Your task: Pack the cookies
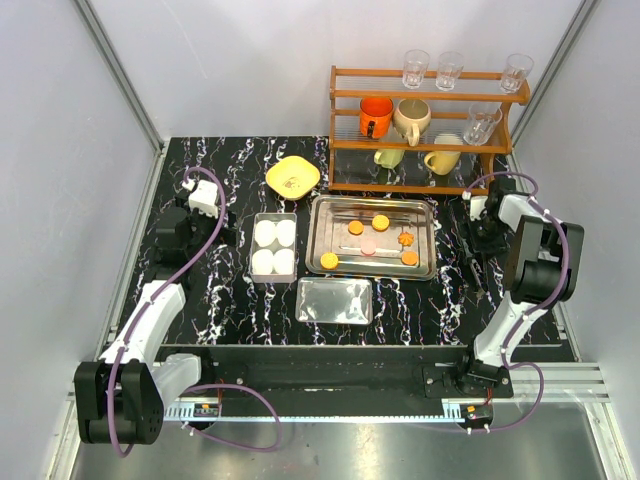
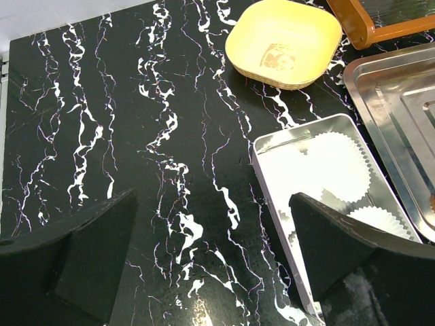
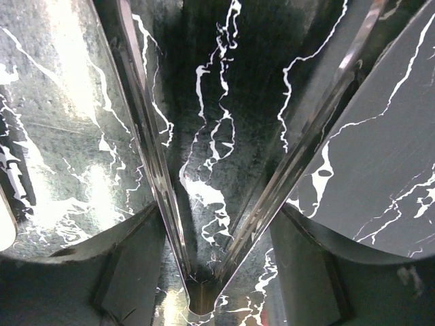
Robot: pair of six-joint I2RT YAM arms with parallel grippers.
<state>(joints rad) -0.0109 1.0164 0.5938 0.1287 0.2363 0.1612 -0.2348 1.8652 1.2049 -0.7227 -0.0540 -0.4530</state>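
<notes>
Right wrist view: the right gripper (image 3: 221,217) straddles metal tongs (image 3: 146,136) near their hinge end, with one finger outside each arm. The arms spread in a V ahead of it over the marbled table (image 3: 217,81). In the top view, the cookies (image 1: 381,221), five orange and one pink, lie in the steel tray (image 1: 313,240) just to this gripper's left. The left gripper (image 2: 212,204) stands wide open, holding nothing, above the table. The tin (image 2: 268,183) with white paper cups (image 2: 336,166) lies just to its right, and a yellow bowl (image 2: 285,41) sits ahead and to the right.
</notes>
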